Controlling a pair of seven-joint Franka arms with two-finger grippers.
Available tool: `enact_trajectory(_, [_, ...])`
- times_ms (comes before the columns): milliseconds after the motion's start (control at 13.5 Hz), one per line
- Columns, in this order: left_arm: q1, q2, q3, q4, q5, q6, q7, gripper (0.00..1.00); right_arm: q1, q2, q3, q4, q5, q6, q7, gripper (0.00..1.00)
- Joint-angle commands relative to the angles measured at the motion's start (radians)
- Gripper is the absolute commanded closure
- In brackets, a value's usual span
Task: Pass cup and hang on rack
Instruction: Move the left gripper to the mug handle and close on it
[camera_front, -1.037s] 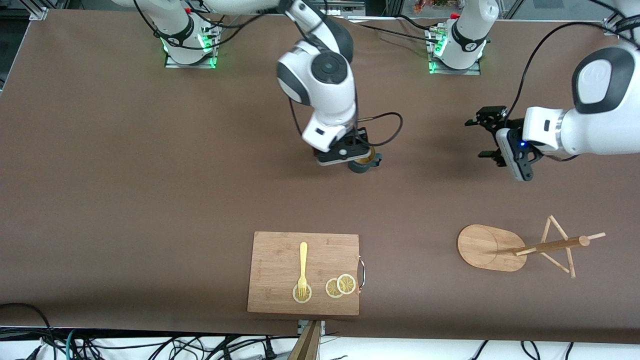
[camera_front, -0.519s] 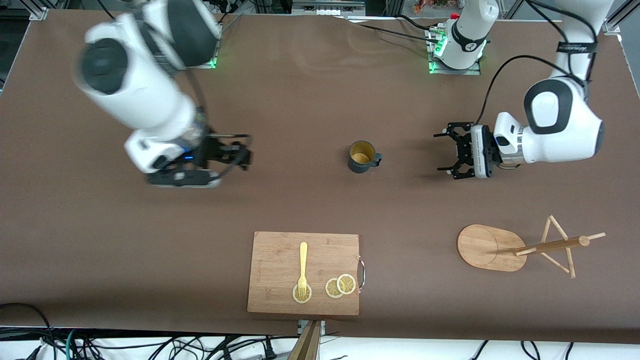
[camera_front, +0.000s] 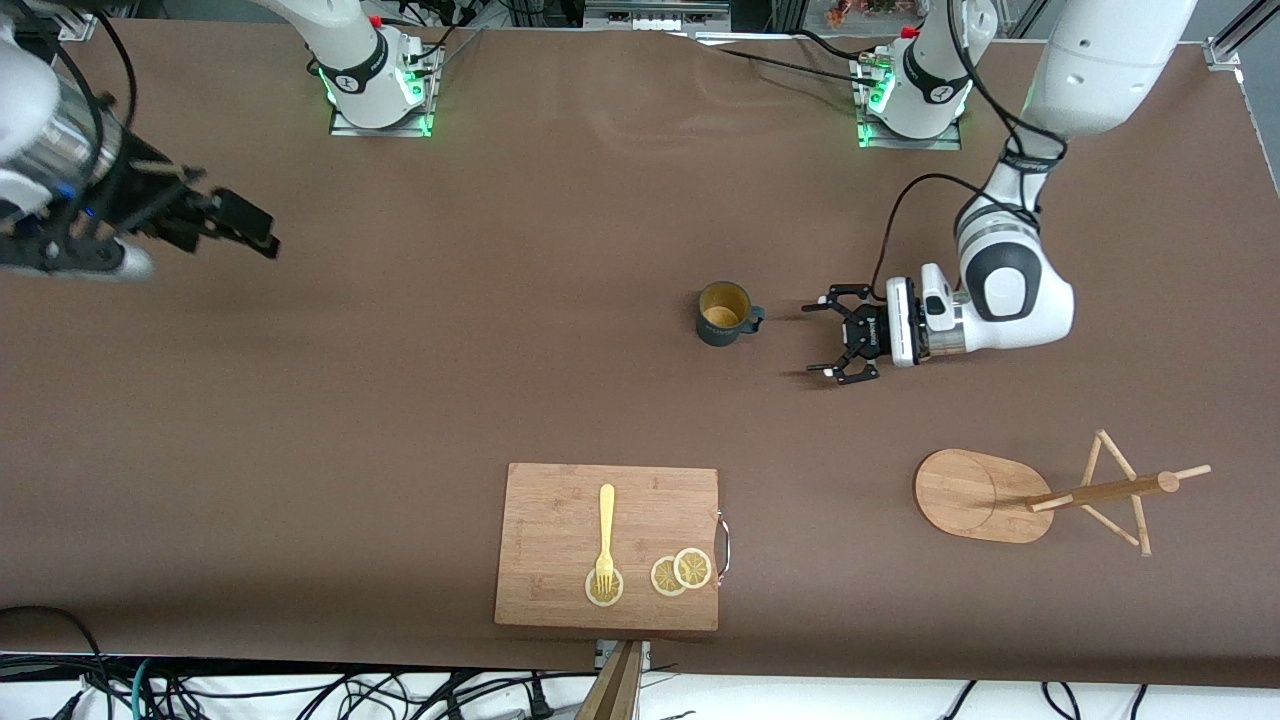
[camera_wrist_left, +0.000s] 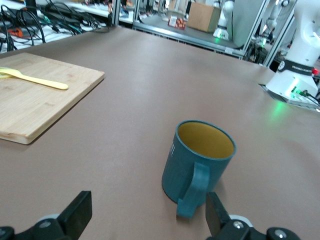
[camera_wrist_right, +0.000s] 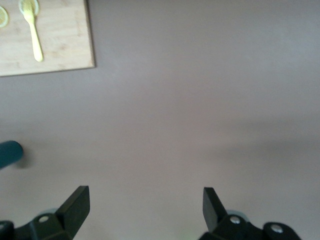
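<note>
The cup (camera_front: 724, 314) stands upright on the counter (camera_front: 500, 380), handle pointing at 3 o'clock toward the left gripper (camera_front: 838, 340), which hangs low just beside it, fingers (camera_wrist_left: 75, 215) spread wide and empty. The right gripper (camera_front: 235, 225) hovers at the right arm's end, fingers (camera_wrist_right: 75, 202) wide, holding nothing. The rack (camera_front: 1040, 495) lies at the cup's 4 o'clock.

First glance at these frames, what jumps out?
The blue cup stands upright alone mid-table, handle toward the left gripper, which hangs open just beside it. The right gripper, open and empty, is out over the right arm's end of the table. Nearer the front camera sit a cutting board with a yellow fork and lemon slices, and the wooden rack toward the left arm's end.
</note>
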Motion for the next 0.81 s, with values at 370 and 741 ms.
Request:
enact_trajectory(370, [-0.001, 0.054, -0.072, -0.072, -0.177, 0.000, 0.252, 0.00, 0.006, -0.094, -0.001, -0.107, -0.078, 0.051, -0.048, 0.00])
enact_trajectory(741, [0.008, 0.076, -0.089, -0.079, -0.188, -0.003, 0.328, 0.45, -0.345, -0.057, 0.236, -0.068, -0.062, 0.040, -0.174, 0.00])
